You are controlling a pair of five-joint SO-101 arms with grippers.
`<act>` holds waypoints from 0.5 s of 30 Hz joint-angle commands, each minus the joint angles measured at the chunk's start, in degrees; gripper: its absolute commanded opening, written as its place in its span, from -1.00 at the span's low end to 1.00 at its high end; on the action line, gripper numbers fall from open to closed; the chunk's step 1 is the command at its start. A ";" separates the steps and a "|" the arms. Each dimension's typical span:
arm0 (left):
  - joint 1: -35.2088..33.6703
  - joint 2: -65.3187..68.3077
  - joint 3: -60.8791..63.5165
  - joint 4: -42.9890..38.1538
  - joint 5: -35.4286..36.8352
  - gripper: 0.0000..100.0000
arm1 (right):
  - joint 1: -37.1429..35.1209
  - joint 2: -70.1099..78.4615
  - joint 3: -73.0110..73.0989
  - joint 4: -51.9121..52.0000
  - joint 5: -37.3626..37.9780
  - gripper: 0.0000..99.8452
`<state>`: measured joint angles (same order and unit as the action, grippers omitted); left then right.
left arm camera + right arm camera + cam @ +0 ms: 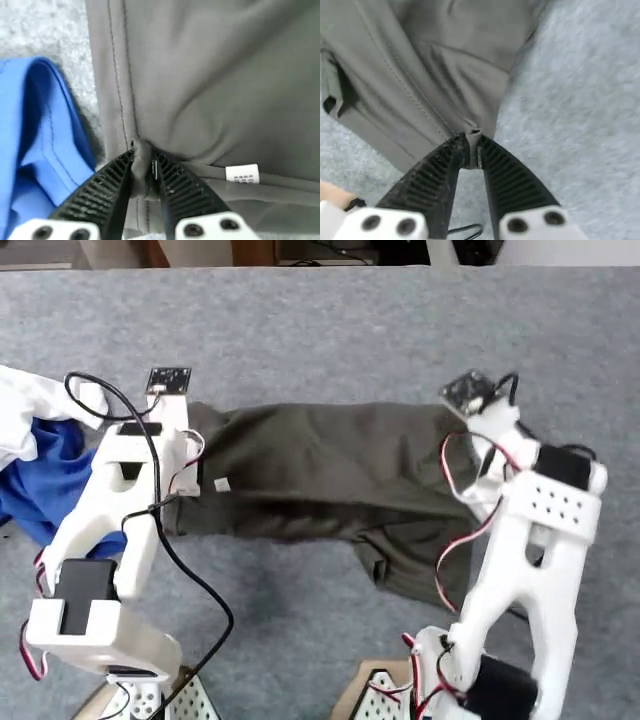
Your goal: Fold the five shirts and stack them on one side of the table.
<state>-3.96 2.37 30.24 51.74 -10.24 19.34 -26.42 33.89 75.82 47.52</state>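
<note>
An olive-grey shirt lies spread across the middle of the grey table, partly folded along its near side. My left gripper is shut on a pinch of the olive shirt at its hemmed edge, close to a white label. In the high view that left gripper sits at the shirt's left end. My right gripper is shut on the olive shirt at a seamed edge, at the shirt's right end.
A blue shirt and a white shirt lie bunched at the table's left edge; the blue shirt lies right beside my left gripper. Grey table surface stretches open at the back and in the front middle.
</note>
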 commanded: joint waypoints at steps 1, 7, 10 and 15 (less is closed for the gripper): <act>-2.02 -2.51 -0.09 -2.02 -0.62 -0.96 | 1.54 -5.49 5.05 -1.67 1.76 -0.99; -2.11 -2.95 1.85 -1.85 -1.05 -0.96 | 3.12 -11.82 13.05 -5.54 2.37 -0.99; -1.41 -2.95 4.13 -1.85 -1.05 -0.96 | 5.32 -12.09 14.02 -5.98 2.90 -0.99; -0.70 -2.95 6.33 -2.20 -2.73 -0.96 | 8.31 -12.09 14.20 -5.98 4.75 -0.99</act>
<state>-4.92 0.53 35.87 49.63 -12.09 25.05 -36.53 48.22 70.90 51.21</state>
